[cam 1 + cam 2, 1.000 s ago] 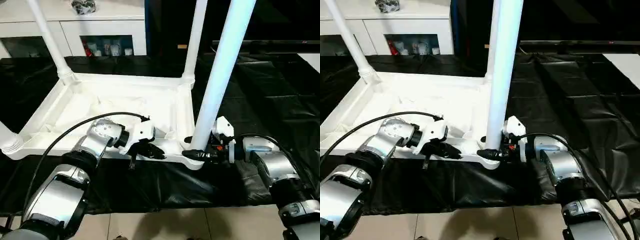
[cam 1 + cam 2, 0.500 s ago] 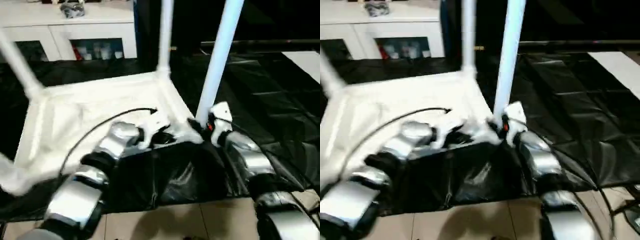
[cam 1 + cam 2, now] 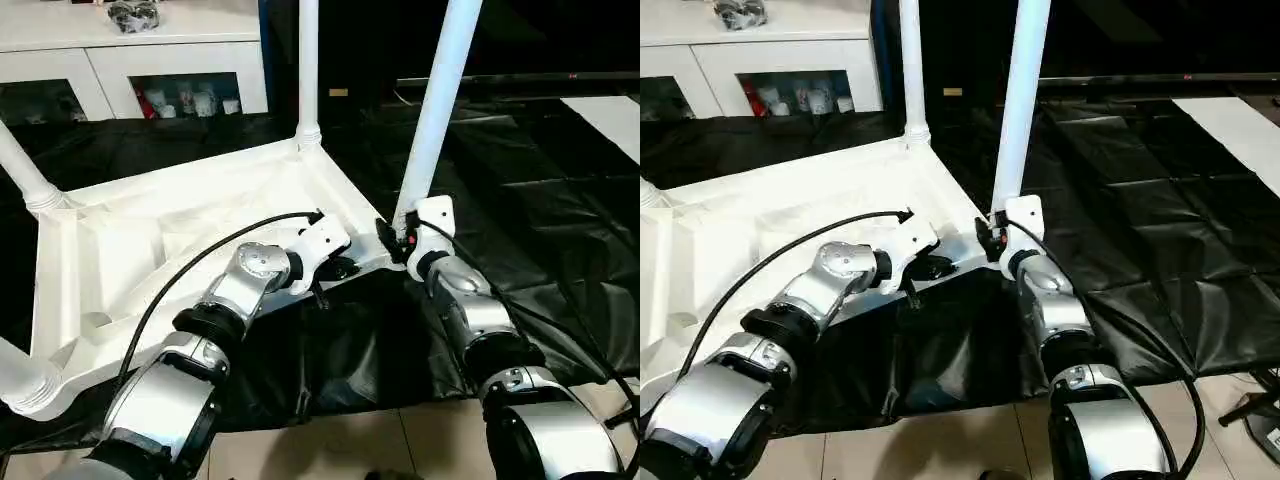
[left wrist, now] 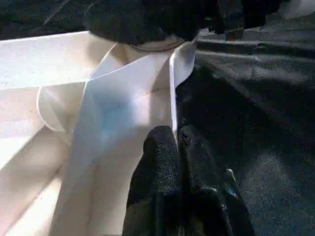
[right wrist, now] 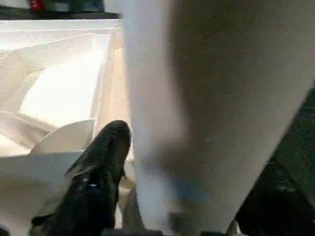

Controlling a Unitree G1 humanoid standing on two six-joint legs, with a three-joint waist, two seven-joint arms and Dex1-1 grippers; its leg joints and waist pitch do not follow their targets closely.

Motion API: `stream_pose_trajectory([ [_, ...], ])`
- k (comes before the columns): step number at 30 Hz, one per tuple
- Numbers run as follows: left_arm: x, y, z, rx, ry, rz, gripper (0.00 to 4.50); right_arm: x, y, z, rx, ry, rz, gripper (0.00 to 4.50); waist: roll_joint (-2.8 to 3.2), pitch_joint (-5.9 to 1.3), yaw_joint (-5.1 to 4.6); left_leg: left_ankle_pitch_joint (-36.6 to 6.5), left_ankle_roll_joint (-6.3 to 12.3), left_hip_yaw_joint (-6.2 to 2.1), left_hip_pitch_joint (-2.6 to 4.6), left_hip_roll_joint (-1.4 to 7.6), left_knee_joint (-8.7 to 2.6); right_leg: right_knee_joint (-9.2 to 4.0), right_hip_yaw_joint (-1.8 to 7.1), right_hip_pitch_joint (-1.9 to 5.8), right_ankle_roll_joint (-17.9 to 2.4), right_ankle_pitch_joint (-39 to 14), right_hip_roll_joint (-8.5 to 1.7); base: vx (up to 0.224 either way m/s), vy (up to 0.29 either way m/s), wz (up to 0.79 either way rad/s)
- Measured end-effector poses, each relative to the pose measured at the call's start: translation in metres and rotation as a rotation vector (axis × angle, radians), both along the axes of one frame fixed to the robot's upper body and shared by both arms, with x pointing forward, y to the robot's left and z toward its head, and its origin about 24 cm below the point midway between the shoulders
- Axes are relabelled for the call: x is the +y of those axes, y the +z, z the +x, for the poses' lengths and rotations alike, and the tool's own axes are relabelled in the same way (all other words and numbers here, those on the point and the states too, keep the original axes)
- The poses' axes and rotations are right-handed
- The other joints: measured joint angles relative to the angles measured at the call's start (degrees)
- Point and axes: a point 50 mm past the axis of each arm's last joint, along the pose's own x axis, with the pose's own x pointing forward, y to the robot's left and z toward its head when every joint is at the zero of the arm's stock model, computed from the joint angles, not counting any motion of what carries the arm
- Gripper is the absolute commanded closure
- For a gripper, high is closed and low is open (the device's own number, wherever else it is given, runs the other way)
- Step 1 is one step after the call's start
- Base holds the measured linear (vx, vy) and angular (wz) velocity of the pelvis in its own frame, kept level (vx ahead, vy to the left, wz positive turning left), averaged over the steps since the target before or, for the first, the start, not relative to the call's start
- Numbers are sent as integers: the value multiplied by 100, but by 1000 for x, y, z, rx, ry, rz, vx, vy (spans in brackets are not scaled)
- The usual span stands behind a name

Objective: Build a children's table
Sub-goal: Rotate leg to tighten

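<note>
Compared with one second earlier, the inverted tabletop (image 3: 190, 240) has swung round on the black sheet (image 3: 540, 190), its near right corner now farther from the robot. It is white, ribbed underneath, with tube legs upright in its corner sockets. Left gripper (image 4: 177, 147): fingers together at the near rim. Right gripper (image 3: 388, 240): beside the near right leg (image 3: 432, 110); whether it clamps cannot be told.

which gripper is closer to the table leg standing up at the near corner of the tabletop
Right. The right gripper is at the foot of that leg, one finger beside the tube. The left gripper, shut, sits at the tabletop rim, short of the leg.
</note>
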Motion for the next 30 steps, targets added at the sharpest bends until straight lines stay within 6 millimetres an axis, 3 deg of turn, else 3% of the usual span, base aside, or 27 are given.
stream_pose_trajectory([
  [7,23,5,0,-2,-68,14,450,-7,4,-4,7,233,-23,154,2,1,-8,2,2,-1,-57,6,6,31,-3,-63,-6,2,2,0,0,0],
  [19,51,5,-13,109,-288,18,450,-20,1,-33,100,707,-33,154,3,3,261,1,1,13,-45,44,37,45,-2,-60,-10,3,5,0,0,0],
  [21,53,5,-15,115,-327,28,450,-23,3,-37,128,775,-30,187,3,3,296,1,2,14,-43,46,39,47,-1,-54,-10,3,5,0,0,0],
  [30,58,5,-19,142,-408,42,450,-26,5,-48,189,914,-5,202,4,2,424,2,1,16,-38,50,56,52,-1,-44,-8,2,4,0,0,0],
])
